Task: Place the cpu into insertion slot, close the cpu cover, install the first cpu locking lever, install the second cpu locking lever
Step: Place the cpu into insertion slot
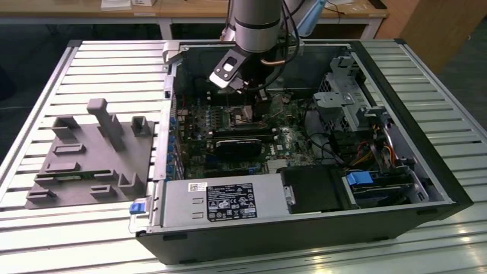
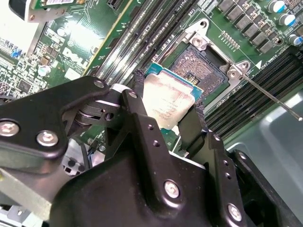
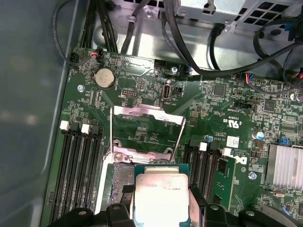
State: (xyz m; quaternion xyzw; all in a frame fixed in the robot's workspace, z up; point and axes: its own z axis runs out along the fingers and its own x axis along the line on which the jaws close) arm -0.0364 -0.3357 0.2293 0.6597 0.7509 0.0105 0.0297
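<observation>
The pincer is closed to chip width on the cpu, with a black finger on each of two opposite edges, a fitting hold for a light, stiff, slick chip with a fragile underside. The cpu hangs between the tips, over the slot, seemingly not seated. Beyond the tips the cover stands raised, and a thin lever lies beside the slot, so room looks tight
</observation>
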